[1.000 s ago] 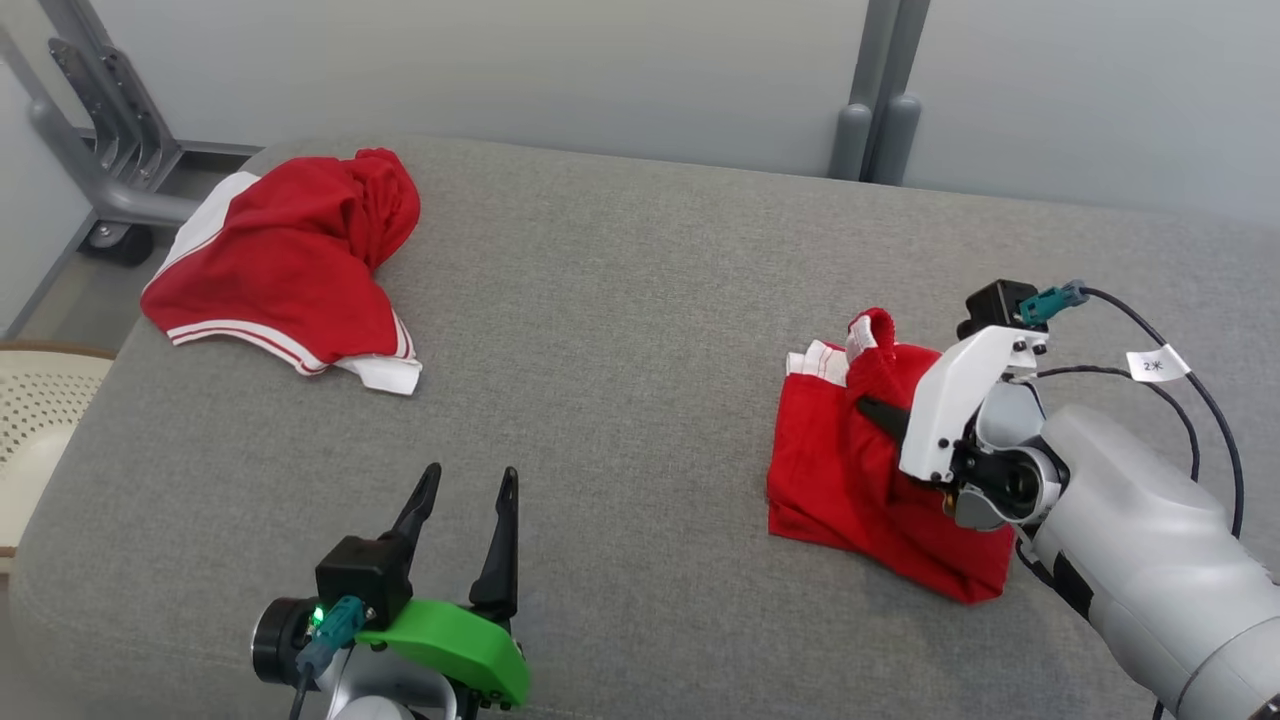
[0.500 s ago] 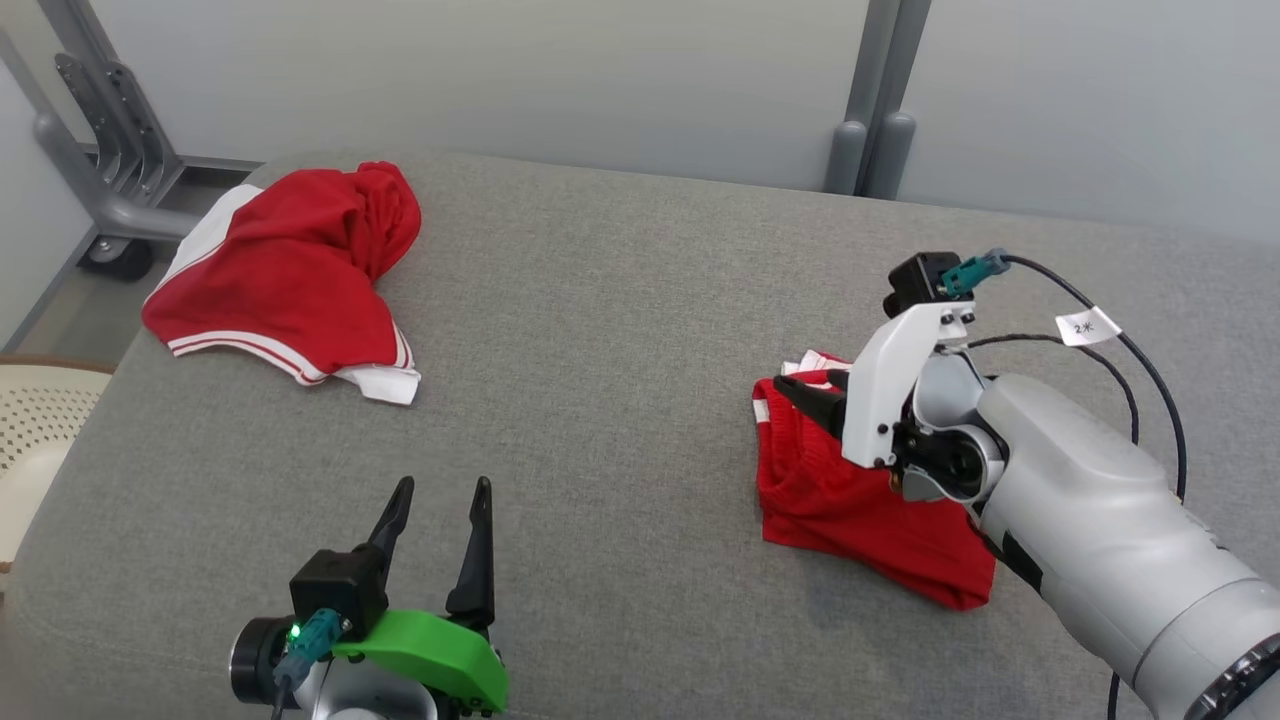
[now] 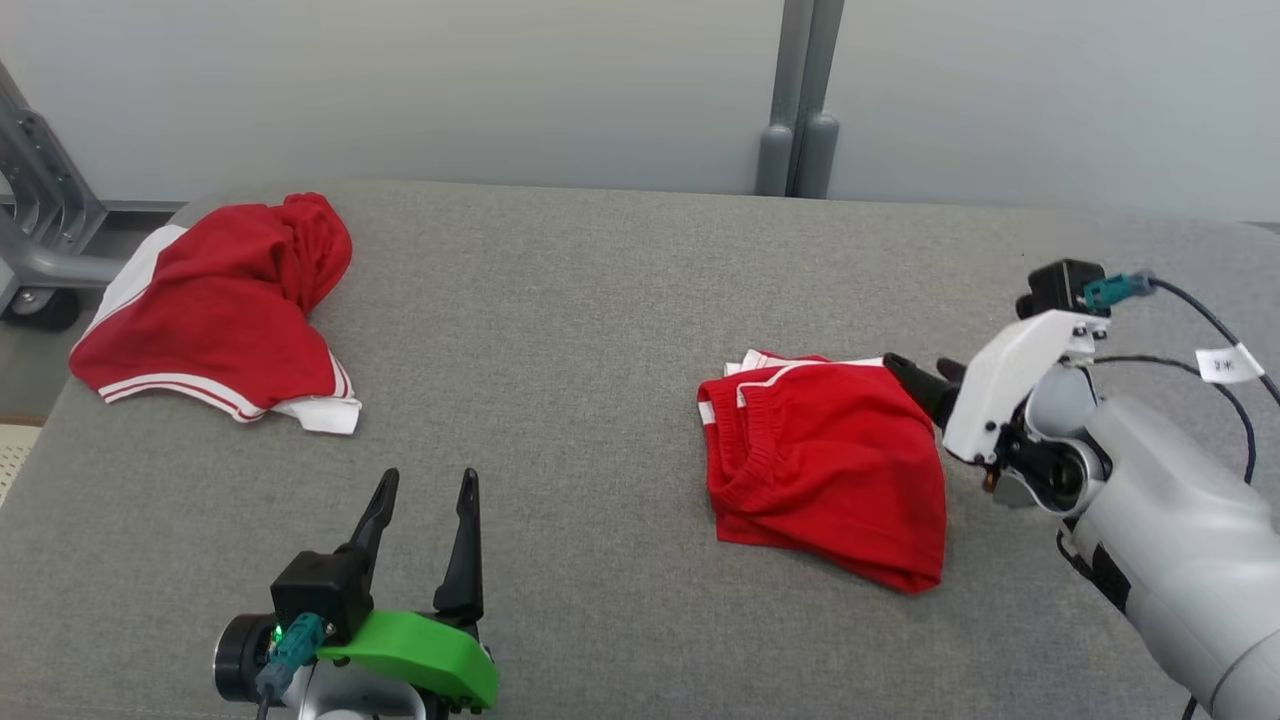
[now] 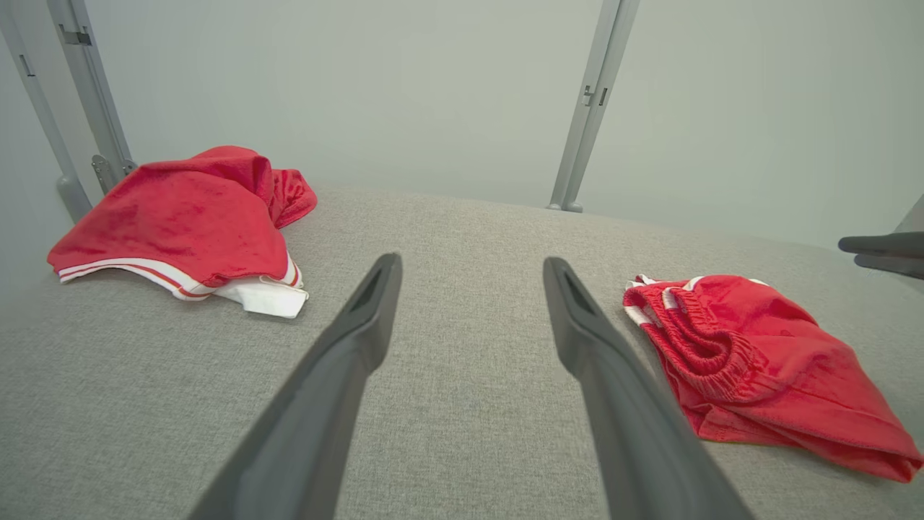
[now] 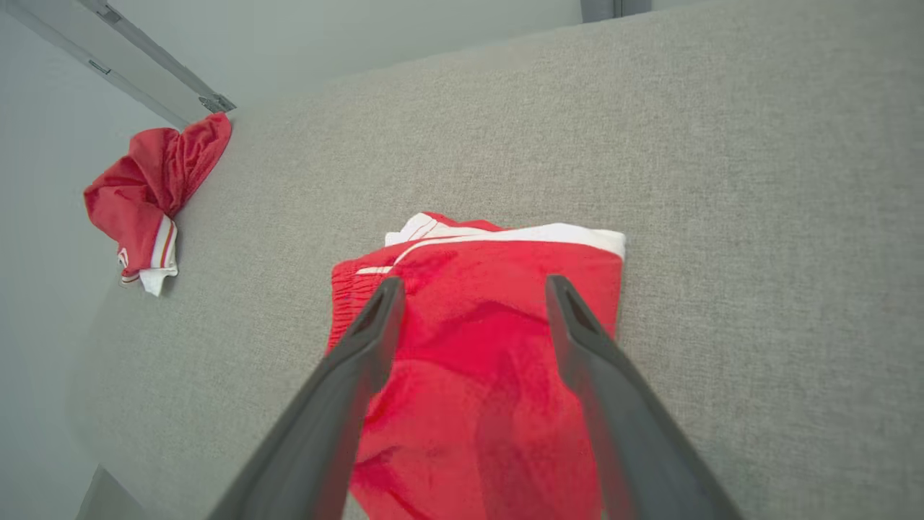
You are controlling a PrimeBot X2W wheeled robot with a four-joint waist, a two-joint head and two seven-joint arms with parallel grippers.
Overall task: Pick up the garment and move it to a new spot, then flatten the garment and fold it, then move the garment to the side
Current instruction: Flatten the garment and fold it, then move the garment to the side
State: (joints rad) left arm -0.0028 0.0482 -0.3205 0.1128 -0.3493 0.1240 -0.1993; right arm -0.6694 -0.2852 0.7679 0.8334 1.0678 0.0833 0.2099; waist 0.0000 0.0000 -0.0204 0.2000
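A folded red garment [image 3: 825, 450] with white trim lies flat on the grey padded table [image 3: 580, 300], right of centre. The left wrist view has this garment [image 4: 758, 361] at the right, and it [image 5: 476, 339] lies under my fingers in the right wrist view. My right gripper [image 3: 915, 370] hovers at its far right edge, open, with nothing between the fingers [image 5: 474, 283]. My left gripper [image 3: 428, 478] stands open over bare table near the front left, well apart from the garment [image 4: 473, 261].
A second red and white garment [image 3: 210, 310] lies crumpled at the table's far left corner. A grey post [image 3: 800, 100] stands behind the table against a pale wall. A grey metal frame [image 3: 30, 230] stands past the left edge.
The right gripper let go of the garment's raised waistband and drew back to the right. The garment now lies flat and folded. The head camera shifted; the left gripper kept its pose.
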